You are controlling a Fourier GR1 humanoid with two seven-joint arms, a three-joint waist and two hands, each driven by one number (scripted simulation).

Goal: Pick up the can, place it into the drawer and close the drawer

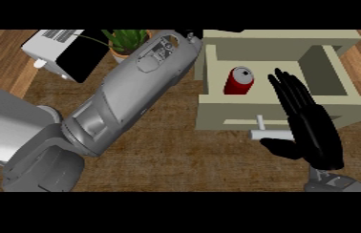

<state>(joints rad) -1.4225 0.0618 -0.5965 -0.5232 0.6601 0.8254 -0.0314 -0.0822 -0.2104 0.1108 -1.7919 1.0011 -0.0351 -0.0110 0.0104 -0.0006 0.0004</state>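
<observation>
A red can (239, 81) with a silver top stands inside the open cream drawer (239, 111), near its left wall. My right hand (308, 122) is open, fingers straight, lying over the drawer's front panel and right part, with the thumb just below the white handle (269, 133). It does not touch the can. My left forearm (134, 91) stretches up across the counter toward the drawer's upper left corner; its hand is hidden from view.
A white toaster (56, 50) with a black side sits at the back left, and a potted green plant (125, 41) stands next to it. The brown wooden counter (190, 155) lies in front of the drawer.
</observation>
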